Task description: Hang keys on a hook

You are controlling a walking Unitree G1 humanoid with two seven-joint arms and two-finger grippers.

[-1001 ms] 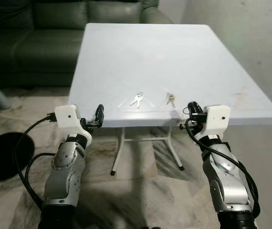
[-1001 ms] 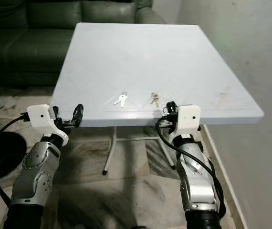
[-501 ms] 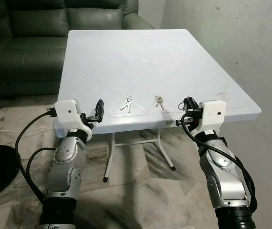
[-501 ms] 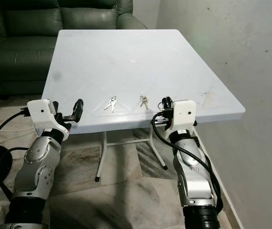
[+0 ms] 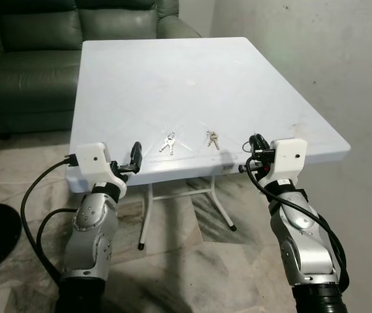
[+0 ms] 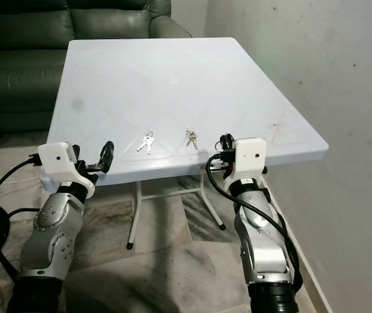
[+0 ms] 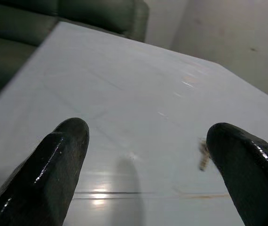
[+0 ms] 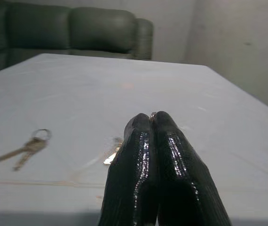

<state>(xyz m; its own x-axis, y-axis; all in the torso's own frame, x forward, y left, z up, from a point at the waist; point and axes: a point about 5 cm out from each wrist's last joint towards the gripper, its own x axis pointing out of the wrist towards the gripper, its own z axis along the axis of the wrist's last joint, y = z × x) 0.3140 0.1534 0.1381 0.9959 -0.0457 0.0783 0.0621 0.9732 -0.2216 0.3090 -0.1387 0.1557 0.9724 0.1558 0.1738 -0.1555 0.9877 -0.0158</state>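
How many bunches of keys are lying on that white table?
2. One key bunch lies near the table's front edge, toward the robot's left; the other key bunch lies beside it, apart, toward the right.

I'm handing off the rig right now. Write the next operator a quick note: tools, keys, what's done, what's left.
Left tool: open, empty, at the table's near edge, left of the keys.
Right tool: shut, holding a thin metal ring, at the near edge, right of the keys.
Keys: two sets lie flat on the white table near its front edge, the left set and the right set, apart from each other.
Done: robot stands at the table, arms raised. Neither set picked up.
Left: grasp a set, find the hook, hang the keys. I see no hook from here.
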